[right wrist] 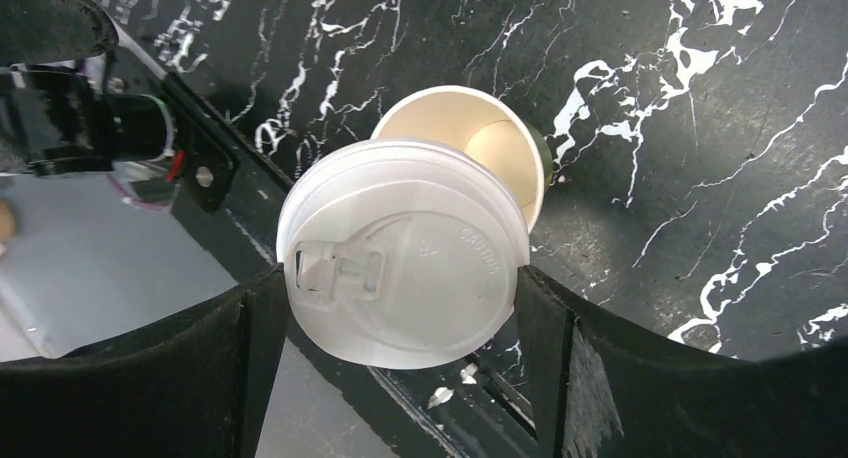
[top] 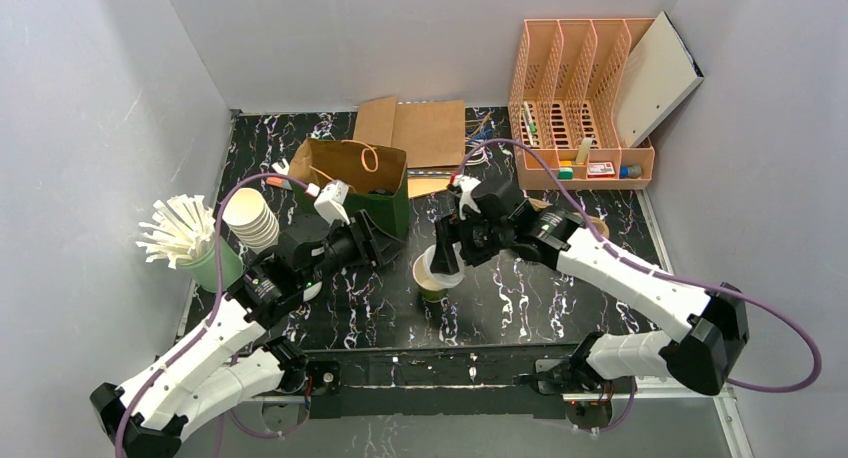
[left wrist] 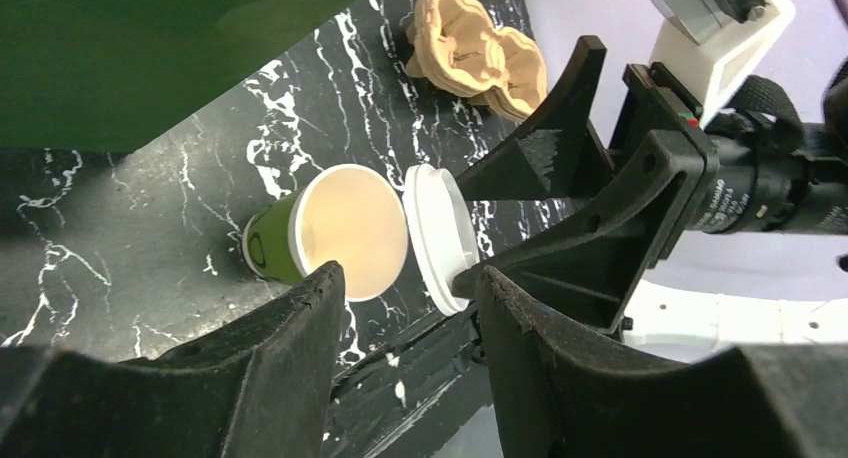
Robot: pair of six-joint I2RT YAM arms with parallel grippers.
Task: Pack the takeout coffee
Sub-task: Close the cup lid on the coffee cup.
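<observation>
Right gripper (right wrist: 400, 308) pinches the white lid (right wrist: 400, 258) by its rim, centre frame, just beside the open paper cup (right wrist: 470, 138). Both look light and crushable, so grip gently. Left gripper (left wrist: 408, 288) hangs half-open, empty.

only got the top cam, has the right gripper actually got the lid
Observer: Yes. The right wrist view shows the white lid clamped edge to edge in the right gripper.
Operator: is it on the cup yet
Observer: No. In the left wrist view the lid sits beside the rim of the green cup, and the cup's mouth is uncovered.
Operator: left gripper holding the cup
Observer: No. The left gripper is open, with nothing between its fingers.
</observation>
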